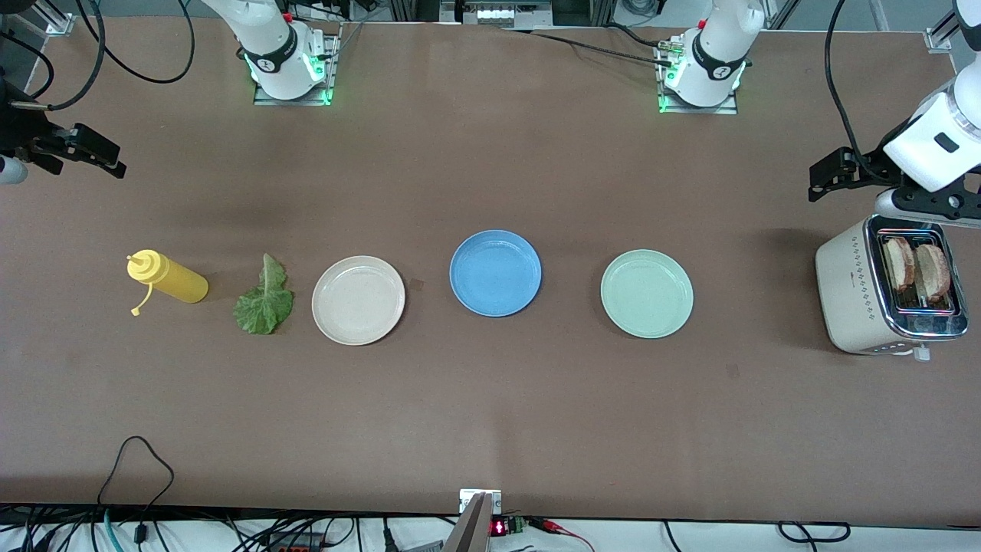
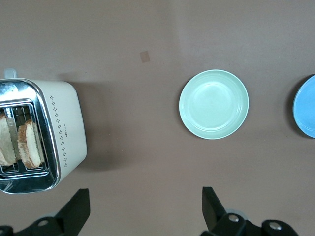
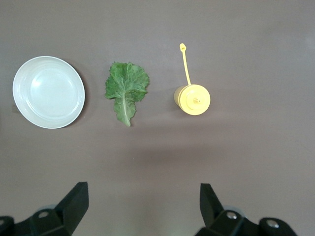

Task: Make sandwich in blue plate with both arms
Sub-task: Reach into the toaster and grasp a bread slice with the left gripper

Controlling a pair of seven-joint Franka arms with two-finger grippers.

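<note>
The round medium-blue plate (image 1: 495, 273) sat bare mid-table between a cream-white plate (image 1: 358, 300) and a pale mint-green plate (image 1: 647, 294). The left gripper (image 2: 145, 206), fingers apart, hung above the table just beside the cream toaster (image 1: 851, 299) holding two bread slices (image 1: 916, 268), likely to fetch them. The right gripper (image 3: 142, 206), likewise spread, hovered near the crinkled green lettuce leaf (image 1: 264, 299) and yellow squeeze bottle (image 1: 168, 279).

1. The blue plate (image 2: 306, 106) is cut by the left wrist view's edge, well apart from the jaws.
2. The toaster (image 2: 59, 132) loses one side there too.
3. The bread slices (image 1: 916, 272) sit half sunk in its slots.
4. The right gripper (image 1: 96, 157) runs off the front view.
</note>
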